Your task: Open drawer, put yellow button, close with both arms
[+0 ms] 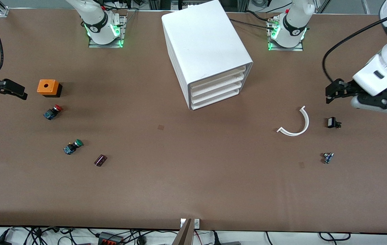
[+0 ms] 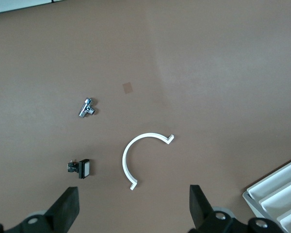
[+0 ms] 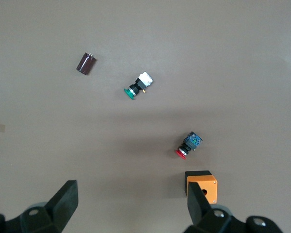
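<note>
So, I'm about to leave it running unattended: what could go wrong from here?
No yellow-capped button shows; the right hand might take the red button or green button instead. The four drawers look alike and all are shut, so the wrong one could get pulled.

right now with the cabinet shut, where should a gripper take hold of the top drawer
Probably the top drawer's front edge, approached from in front of the cabinet, whose front angles toward the left arm's end. All four drawers sit flush, only front strips showing; I see no handle.
</note>
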{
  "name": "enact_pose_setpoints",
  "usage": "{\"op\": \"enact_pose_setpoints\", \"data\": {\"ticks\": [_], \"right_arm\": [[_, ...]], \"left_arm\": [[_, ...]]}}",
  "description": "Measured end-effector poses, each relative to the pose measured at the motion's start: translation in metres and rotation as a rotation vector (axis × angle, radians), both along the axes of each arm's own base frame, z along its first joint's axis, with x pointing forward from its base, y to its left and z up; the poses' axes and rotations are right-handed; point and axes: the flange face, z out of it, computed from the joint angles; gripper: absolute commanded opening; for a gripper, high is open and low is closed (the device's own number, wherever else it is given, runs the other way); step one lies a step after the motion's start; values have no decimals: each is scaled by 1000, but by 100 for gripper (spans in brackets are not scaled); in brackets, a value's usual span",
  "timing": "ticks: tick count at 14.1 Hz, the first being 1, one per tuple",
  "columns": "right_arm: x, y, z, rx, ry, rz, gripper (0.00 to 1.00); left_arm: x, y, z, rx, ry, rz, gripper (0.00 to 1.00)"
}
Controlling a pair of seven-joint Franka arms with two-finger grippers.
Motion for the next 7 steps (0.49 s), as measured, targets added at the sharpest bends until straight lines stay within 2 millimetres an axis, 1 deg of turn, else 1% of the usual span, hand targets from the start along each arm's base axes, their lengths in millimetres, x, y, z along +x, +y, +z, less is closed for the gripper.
{"op": "enact_pose_setpoints", "data": {"ticks": [1,2,5,7], "right_arm": [[0,0,0,0,1,0,100],[-1,0,0,0,3,1,100],[-1,0,0,0,4,1,100],[-1,0,0,0,4,2,100]], "left_arm": [[-7,6,0,-9,-1,10,100],[-13,8,1,-12,5,14,100],[-23,2,-2,-10,76,4,100],[-26,1,0,-8,106,1,100]]}}
